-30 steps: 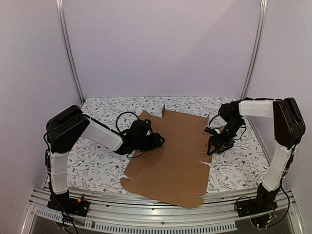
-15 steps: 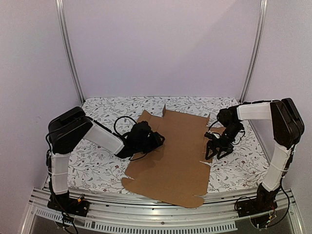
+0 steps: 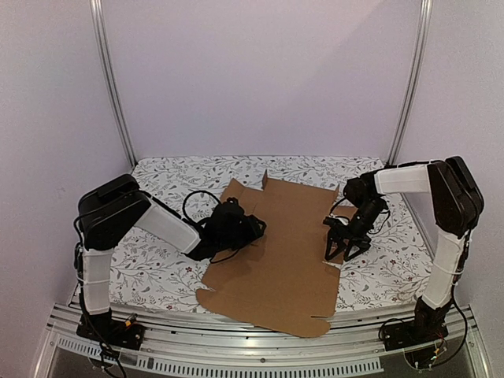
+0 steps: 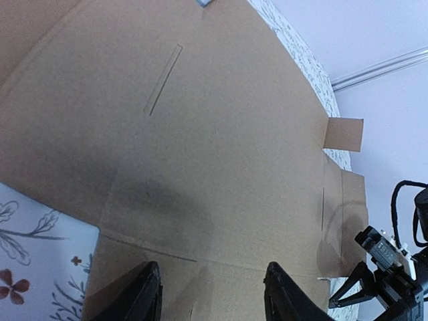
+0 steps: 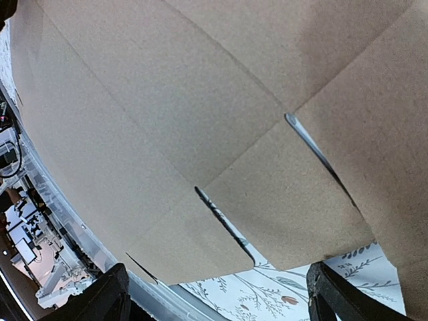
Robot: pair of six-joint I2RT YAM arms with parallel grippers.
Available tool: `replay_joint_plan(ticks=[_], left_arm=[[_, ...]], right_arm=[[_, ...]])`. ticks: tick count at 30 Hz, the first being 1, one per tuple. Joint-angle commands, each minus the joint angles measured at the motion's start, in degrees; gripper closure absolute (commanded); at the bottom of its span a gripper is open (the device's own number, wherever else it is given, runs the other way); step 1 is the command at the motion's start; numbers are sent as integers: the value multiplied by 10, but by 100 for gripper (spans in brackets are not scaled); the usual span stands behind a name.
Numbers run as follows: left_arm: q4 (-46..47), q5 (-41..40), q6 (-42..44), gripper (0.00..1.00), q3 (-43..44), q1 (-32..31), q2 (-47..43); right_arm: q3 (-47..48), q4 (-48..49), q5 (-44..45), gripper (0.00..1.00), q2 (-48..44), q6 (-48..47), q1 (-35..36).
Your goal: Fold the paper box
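Currently the plain brown paper box (image 3: 276,252) lies flat.

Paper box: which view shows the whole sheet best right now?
Top external: the paper box lies unfolded there, nearly its whole outline visible. Left wrist shows only its middle panels and far tabs; right wrist shows just one edge's flaps and slits, close up.

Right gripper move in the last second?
Yes. The right gripper shifted toward the near rail and leftward, away from the right frame post, over the paper box's right edge.
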Motion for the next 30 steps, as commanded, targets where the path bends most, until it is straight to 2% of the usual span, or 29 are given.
replay_joint_plan(ticks=[1, 6, 10, 21, 30], left_arm=[[-161, 23, 10, 47, -31, -15, 39], [-181, 34, 32, 47, -11, -18, 54], [-178, 46, 33, 48, -3, -19, 68], [-172, 54, 36, 48, -14, -21, 60], [-173, 58, 47, 48, -18, -21, 53]], right_arm=[[26, 16, -44, 11, -8, -14, 10], [42, 4, -92, 11, -51, -36, 22], [53, 2, -102, 11, -51, -48, 39], [132, -7, -115, 11, 49, -51, 48], [152, 1, -104, 13, 116, -39, 51]])
